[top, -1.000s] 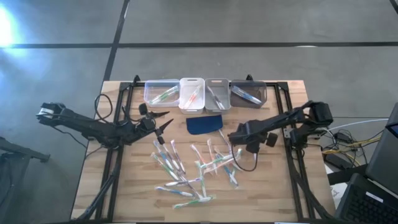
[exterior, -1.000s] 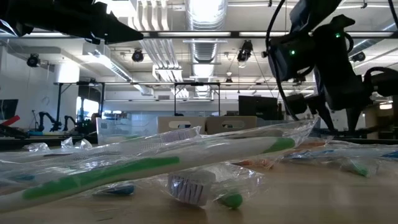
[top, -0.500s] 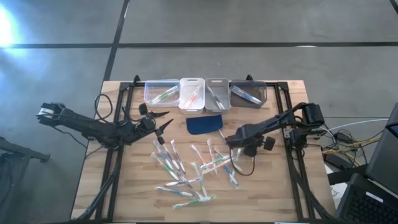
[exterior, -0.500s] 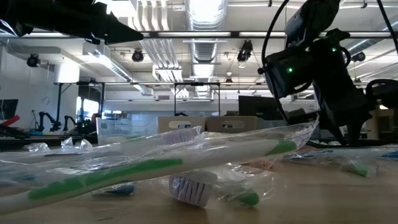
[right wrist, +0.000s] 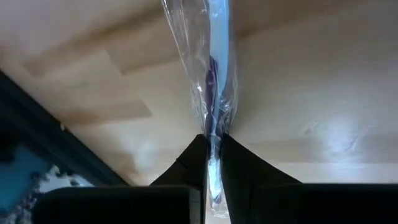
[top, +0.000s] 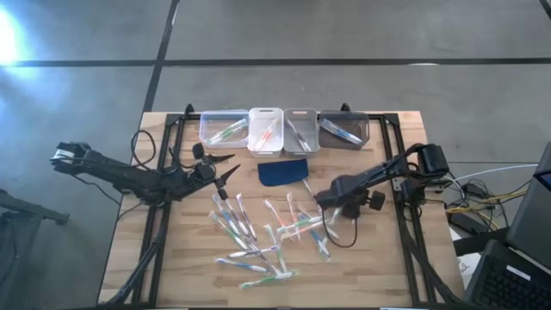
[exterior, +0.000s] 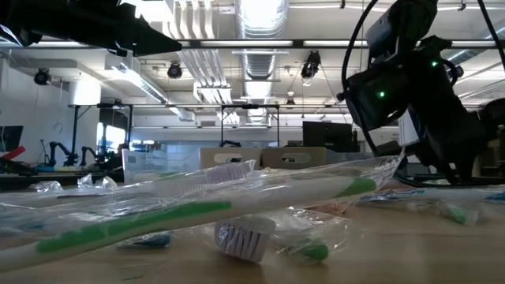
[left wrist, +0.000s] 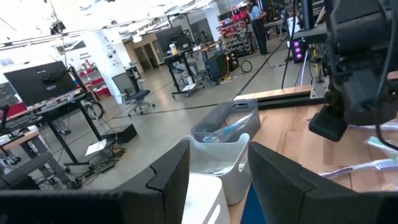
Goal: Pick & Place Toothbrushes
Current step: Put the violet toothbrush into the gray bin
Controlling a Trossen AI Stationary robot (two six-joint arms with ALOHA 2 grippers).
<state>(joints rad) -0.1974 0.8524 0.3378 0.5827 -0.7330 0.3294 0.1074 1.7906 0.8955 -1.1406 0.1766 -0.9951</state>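
Observation:
Many toothbrushes (top: 267,234) in clear wrappers lie scattered over the middle of the wooden table; a green-handled one (exterior: 197,207) fills the front of the low view. My right gripper (top: 323,204) is down at the right edge of the pile, shut on one wrapped toothbrush (right wrist: 212,74) with bluish-purple accents. My left gripper (top: 228,170) hangs open above the table left of the dark blue pad (top: 284,170), holding nothing; its fingers (left wrist: 180,171) point level toward the bins. My right gripper pinches one end of the wrapped toothbrush (right wrist: 213,135) between its two fingertips, wrapper and handle together. The fingers slant down from the table's right side and lie along the toothbrush. The rest of it stretches away from the fingers, lying on the table.
Four small bins (top: 284,129) stand in a row at the far edge, each with some toothbrushes; the white (left wrist: 214,158) and grey (left wrist: 227,121) ones show in the left wrist view. Black frame rails (top: 405,232) run along both sides. Bare wood lies near the front edge.
My right gripper has sunk toward the table, down onto the right edge of the toothbrush pile. A small green-tipped toothbrush at the front of the low view has slid slightly. My left arm has kept still.

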